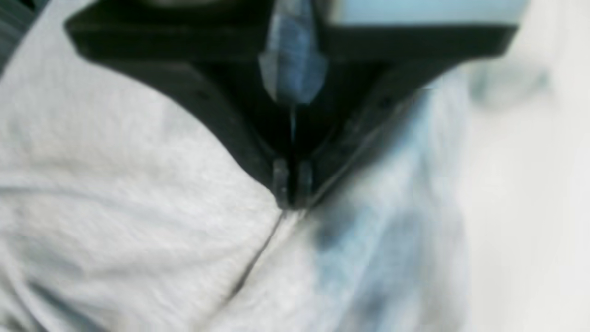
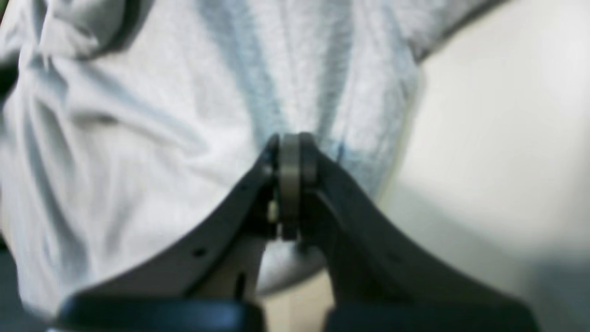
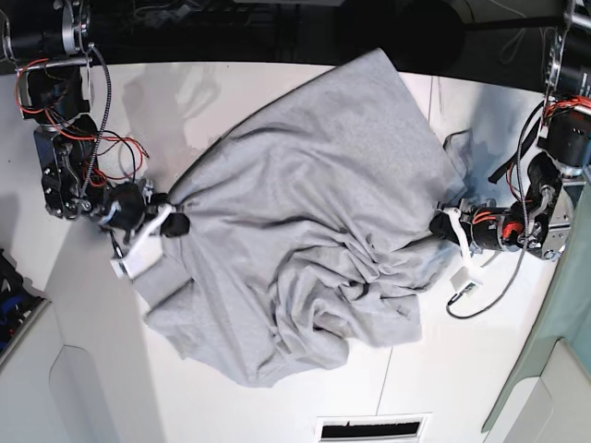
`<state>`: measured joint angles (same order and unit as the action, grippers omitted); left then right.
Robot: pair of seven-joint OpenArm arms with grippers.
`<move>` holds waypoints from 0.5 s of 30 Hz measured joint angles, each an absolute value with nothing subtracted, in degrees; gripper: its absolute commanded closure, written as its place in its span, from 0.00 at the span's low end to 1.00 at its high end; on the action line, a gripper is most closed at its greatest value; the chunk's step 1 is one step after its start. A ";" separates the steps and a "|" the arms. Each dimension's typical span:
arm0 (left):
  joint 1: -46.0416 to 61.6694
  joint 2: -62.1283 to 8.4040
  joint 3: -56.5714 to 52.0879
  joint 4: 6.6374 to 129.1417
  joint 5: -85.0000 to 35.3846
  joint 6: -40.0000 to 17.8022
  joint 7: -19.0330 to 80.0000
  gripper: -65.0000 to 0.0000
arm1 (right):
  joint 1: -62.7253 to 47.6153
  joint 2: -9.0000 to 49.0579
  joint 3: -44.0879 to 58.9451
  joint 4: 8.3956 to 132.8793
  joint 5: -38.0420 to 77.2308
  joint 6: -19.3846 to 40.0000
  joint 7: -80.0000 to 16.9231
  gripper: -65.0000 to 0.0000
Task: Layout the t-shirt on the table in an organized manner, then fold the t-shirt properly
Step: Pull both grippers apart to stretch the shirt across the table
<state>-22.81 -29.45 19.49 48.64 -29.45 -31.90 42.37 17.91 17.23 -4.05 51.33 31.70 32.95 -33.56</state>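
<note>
Each gripper (image 1: 291,191) (image 2: 290,152) pinches the t-shirt (image 3: 314,240), crumpled over the white table (image 3: 222,406).

A: Any lettering on the t-shirt (image 3: 305,212)?
B: None shows; bunched folds hide much of its surface.
A: And the wrist views?
B: Both blurred; cloth runs off the edges, and the tabletop (image 2: 498,138) is a pale smear.
</note>
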 measured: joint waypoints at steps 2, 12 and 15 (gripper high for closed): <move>-25.54 -29.43 19.55 46.50 -25.21 -28.77 41.93 0.98 | 13.47 18.44 -4.03 56.49 33.52 32.91 -33.74 1.00; -32.25 -29.76 19.81 42.33 -26.30 -29.02 45.87 0.93 | -3.29 17.41 0.30 78.22 31.42 32.36 -37.23 1.00; -32.42 -29.69 19.81 45.04 -33.41 -31.81 49.06 0.78 | -3.27 17.12 5.98 80.07 31.09 31.24 -38.22 1.00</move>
<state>-32.42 -29.69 19.81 45.04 -33.41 -31.81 49.06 -3.27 17.12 5.98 80.07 31.09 31.24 -38.22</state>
